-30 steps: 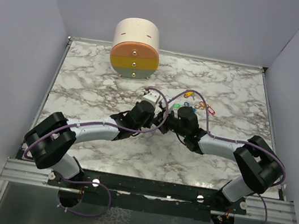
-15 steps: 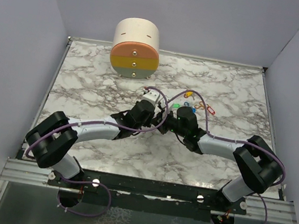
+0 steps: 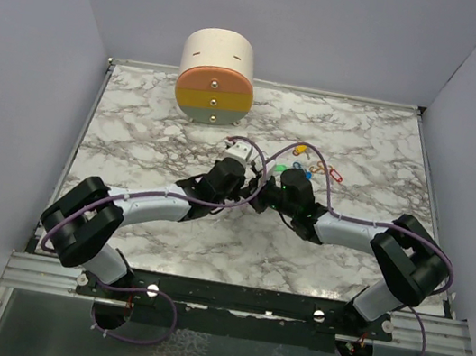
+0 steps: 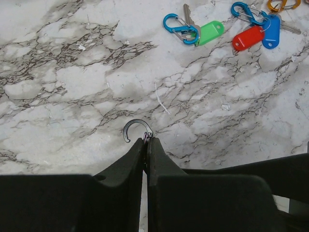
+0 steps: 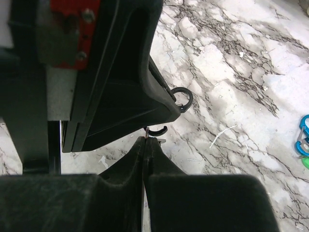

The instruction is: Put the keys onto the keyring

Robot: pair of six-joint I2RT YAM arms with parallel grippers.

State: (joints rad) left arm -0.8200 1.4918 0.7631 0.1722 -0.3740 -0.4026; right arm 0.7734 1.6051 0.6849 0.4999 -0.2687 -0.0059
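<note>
Pinching the keyring [image 4: 136, 127], left gripper [image 4: 146, 143] and right gripper [image 5: 146, 140] meet; left's bulk blocks right wrist view; left wrist shows keys [image 4: 211, 33] upper right.

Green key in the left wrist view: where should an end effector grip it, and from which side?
Probably by its plastic head: the green key lies flat on the marble, so come straight down and pinch across the head's long edges. Stay near the end away from the blue clip, which crowds the other end.
</note>
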